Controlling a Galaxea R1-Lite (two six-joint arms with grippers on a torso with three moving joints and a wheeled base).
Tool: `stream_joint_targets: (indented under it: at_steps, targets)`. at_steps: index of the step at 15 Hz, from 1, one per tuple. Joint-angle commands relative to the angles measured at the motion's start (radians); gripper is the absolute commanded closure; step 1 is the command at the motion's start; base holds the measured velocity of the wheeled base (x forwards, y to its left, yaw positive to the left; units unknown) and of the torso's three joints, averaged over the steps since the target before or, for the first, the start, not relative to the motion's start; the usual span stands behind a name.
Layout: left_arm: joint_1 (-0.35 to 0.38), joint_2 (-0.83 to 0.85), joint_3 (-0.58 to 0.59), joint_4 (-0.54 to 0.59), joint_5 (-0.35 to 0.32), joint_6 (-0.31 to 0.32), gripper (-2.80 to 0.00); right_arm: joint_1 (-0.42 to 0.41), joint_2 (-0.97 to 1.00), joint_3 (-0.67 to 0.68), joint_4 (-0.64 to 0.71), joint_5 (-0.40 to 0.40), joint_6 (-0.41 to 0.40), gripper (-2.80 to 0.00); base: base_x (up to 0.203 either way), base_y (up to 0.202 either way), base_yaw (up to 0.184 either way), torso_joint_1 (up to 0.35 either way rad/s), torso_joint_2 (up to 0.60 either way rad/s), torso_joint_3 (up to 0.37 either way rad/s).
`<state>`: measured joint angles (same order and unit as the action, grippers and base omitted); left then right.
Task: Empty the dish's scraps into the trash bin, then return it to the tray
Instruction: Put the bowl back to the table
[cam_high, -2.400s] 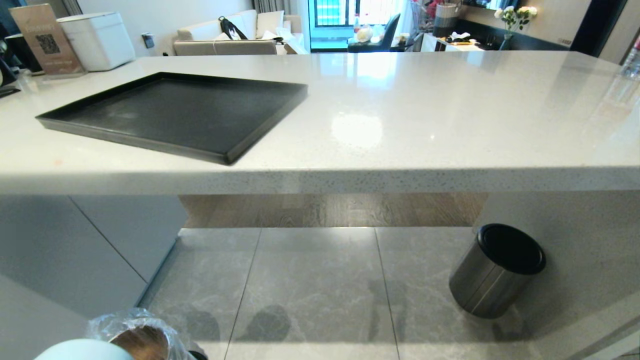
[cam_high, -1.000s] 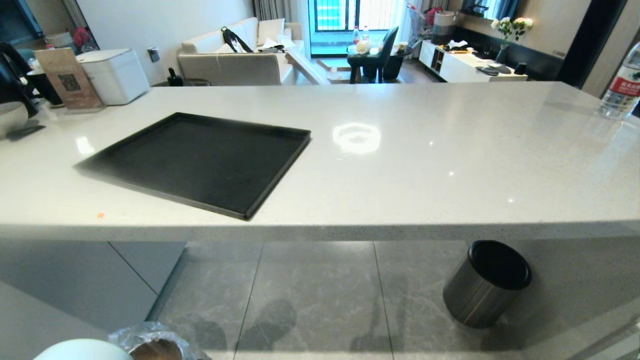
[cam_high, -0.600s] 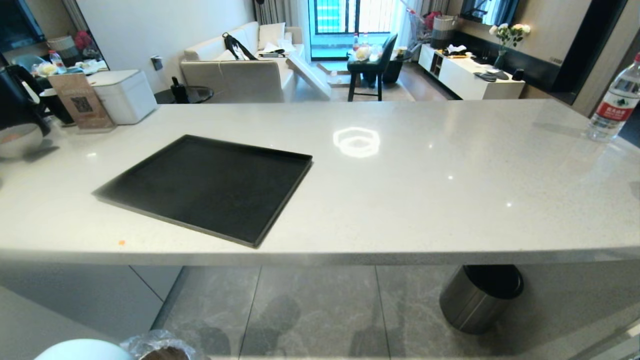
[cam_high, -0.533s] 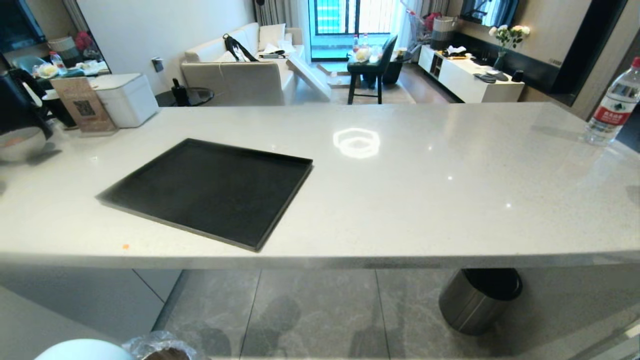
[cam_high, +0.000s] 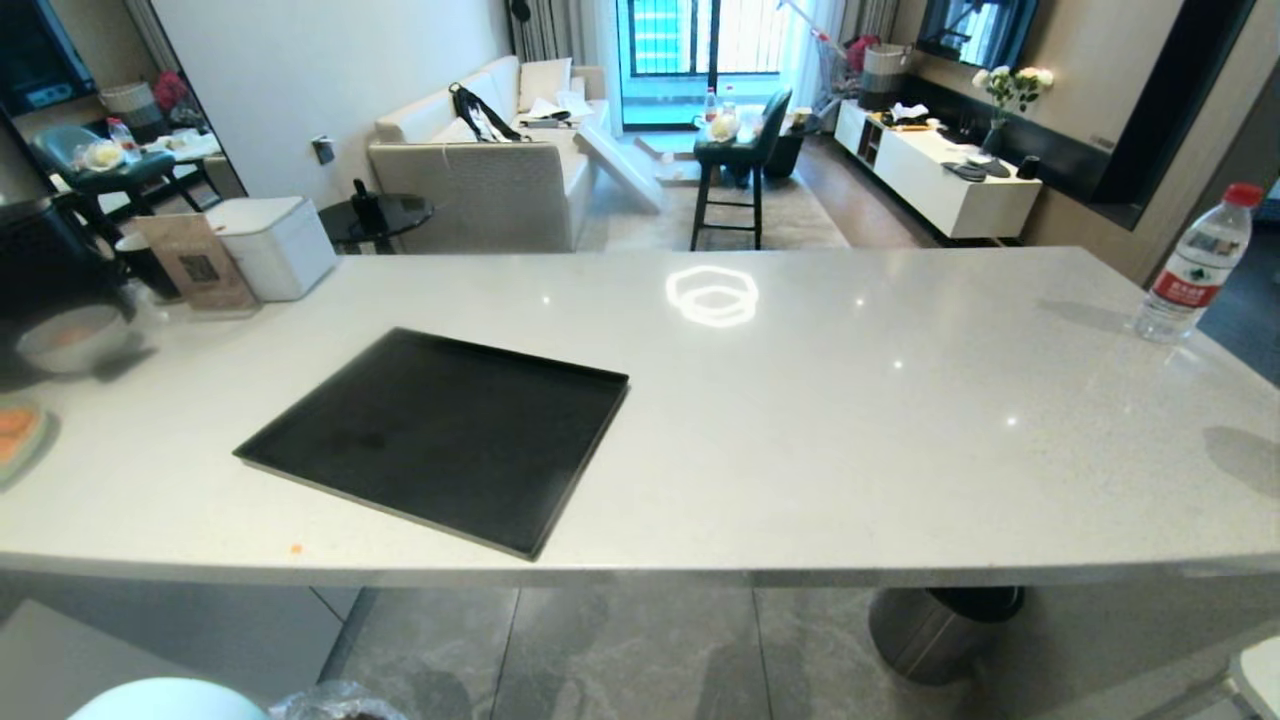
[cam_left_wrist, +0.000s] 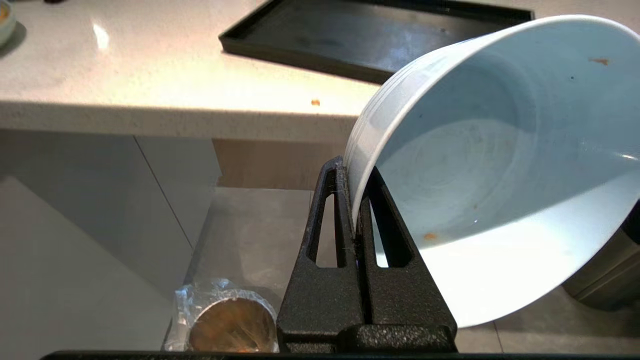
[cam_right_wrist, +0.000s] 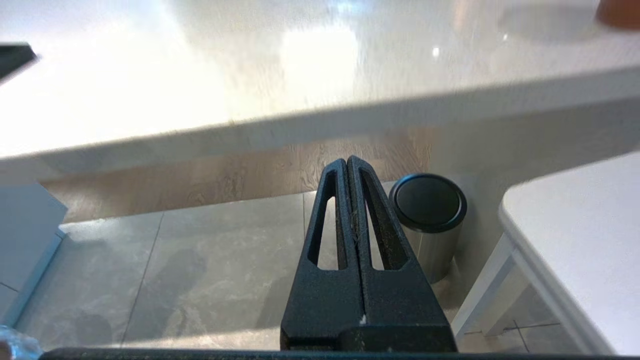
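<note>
Though cut off at the head view's bottom edge, dish (cam_left_wrist: 500, 165) rim pinched in left hand (cam_left_wrist: 356, 200); right hand (cam_right_wrist: 347, 167) clenched, empty.

**Home kitchen counter, living room beyond**

I'm facing a pale stone counter (cam_high: 800, 420) in an open-plan flat; past it I see a cream sofa (cam_high: 480, 165), a bar stool (cam_high: 735, 175), a white TV cabinet (cam_high: 940, 185), flowers (cam_high: 1010, 85); grey floor tiles (cam_high: 640, 650) below.

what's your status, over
Left tool shut on the dish rim, dish emptied. Right tool shut, holding nothing. Tray bare on the counter, nothing in the way.
</note>
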<state>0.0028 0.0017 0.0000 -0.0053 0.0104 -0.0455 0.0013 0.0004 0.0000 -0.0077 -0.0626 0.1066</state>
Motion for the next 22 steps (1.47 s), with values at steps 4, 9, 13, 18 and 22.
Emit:
stream_joint_targets:
  at_steps: [4, 9, 13, 18, 22]
  targets:
    - [0.000, 0.001, 0.000, -0.001, 0.000, 0.000, 0.00, 0.000, 0.000, 0.000, 0.000, 0.000, 0.001, 0.00, 0.000, 0.000, 0.000, 0.231, -0.61, -0.378]
    - [0.000, 0.001, 0.000, -0.001, 0.000, 0.000, 0.00, 0.000, 0.000, 0.000, 0.000, 0.000, -0.001, 0.00, 0.000, 0.000, 0.000, 0.167, -0.42, -0.252]
    - [0.000, 0.000, 0.000, -0.001, 0.000, 0.000, 0.00, 0.000, 0.000, 0.000, 0.000, 0.000, -0.001, 0.00, 0.000, 0.000, 0.000, 0.143, -0.34, -0.201]
    - [0.000, 0.001, 0.000, -0.001, 0.000, 0.000, 0.00, 0.000, 0.000, 0.000, 0.000, 0.000, -0.001, 0.00, 0.000, 0.000, 0.000, 0.144, -0.33, -0.192]
    - [0.000, 0.001, 0.000, -0.001, 0.000, 0.000, 0.00, 0.000, 0.000, 0.000, 0.000, 0.000, -0.001, 0.00, 0.000, 0.000, 0.000, 0.149, -0.33, -0.182]
